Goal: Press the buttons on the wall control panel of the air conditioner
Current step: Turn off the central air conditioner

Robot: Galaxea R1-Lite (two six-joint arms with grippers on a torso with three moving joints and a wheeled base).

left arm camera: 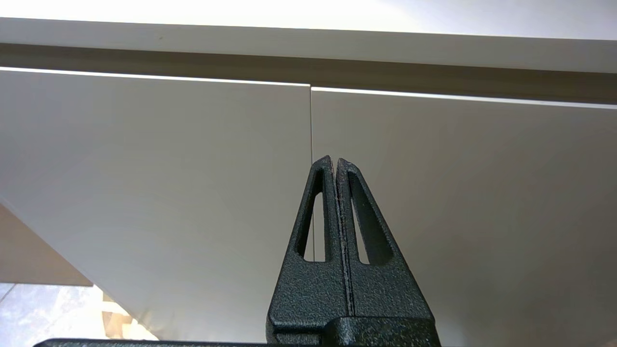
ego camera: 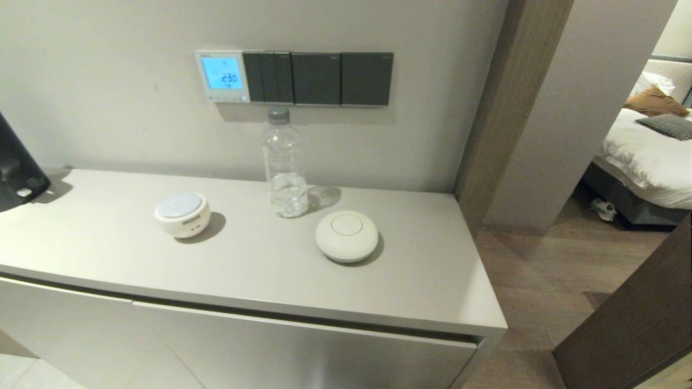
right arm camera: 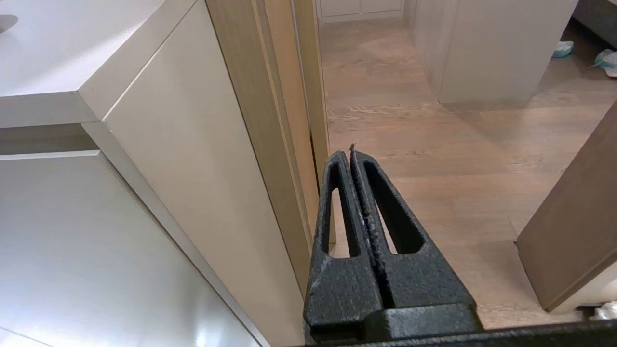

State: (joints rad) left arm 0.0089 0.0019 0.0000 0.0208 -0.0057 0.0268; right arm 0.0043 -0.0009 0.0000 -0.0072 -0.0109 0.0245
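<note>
Head view: wall control panel (ego camera: 222,76) high above both low pincers

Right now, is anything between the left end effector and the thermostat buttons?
Yes. The left end effector sits low, facing the cabinet doors, so the countertop lies between it and the buttons. The bottle stands just right of them.

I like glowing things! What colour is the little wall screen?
Light blue, on the air conditioner's wall control panel; the head view shows it best.

A hotel-like bedroom: made bed (ego camera: 649,156), wall thermostat (ego camera: 222,76), cabinet (ego camera: 259,270).
</note>
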